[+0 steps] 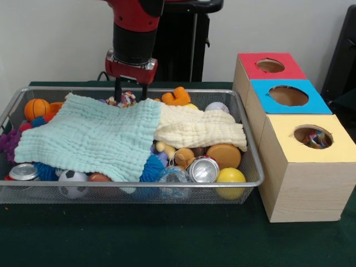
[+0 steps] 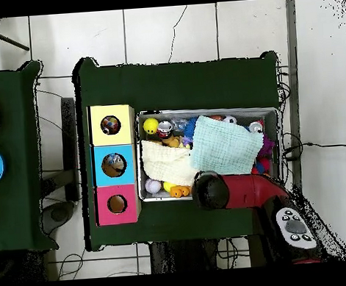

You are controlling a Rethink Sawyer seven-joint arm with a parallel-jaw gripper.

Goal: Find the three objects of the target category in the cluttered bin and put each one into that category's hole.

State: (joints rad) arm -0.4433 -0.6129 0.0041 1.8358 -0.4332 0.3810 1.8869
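1. The gripper (image 1: 132, 93) is seen lowered at the far rim of the wire bin (image 1: 11, 109), its two dark fingers spread apart on either side of a scrunched ball of printed cloth (image 1: 127, 99).
2. Whether the fingers actually press on that cloth ball cannot be told; the ball is shown lying among the clutter at the bin's far edge, just behind the mint towel (image 1: 92, 136).
3. In the overhead view the gripper is hidden under the red and black arm (image 2: 242, 191), which is positioned over the bin's edge nearest the robot.
4. A large part of the bin's contents is covered by the mint towel, and a cream towel (image 1: 197, 128) is spread beside it, toward the boxes.
5. Around the towels a small basketball (image 1: 36, 108), a miniature football (image 1: 73, 182), a crushed can (image 1: 203, 169) and a yellow ball (image 1: 230, 179) are seen.
6. Three boxes are lined up beside the bin: red-topped (image 1: 269, 67), blue-topped (image 1: 287, 97) and yellow-topped (image 1: 311, 139).
7. Inside the yellow box's round hole (image 1: 313, 137) a piece of printed cloth (image 1: 317, 139) is visible.
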